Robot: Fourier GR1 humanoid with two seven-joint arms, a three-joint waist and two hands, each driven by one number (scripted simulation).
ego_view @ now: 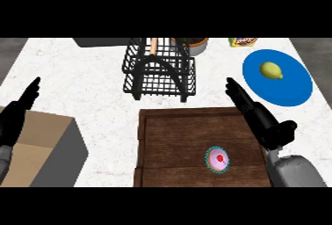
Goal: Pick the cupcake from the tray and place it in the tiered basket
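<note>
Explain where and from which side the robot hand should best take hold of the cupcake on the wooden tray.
Probably round the cupcake's sides, at its teal wrapper, coming down from above. It stands upright on the tray with bare wood all round, so fingers can close on opposite sides below the pink icing. The right robot hand, open at the tray's right edge, is nearest.

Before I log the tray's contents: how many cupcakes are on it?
1. The cupcake sits on the wooden tray, toward its near right part, just left of the right hand. None shows elsewhere.
</note>
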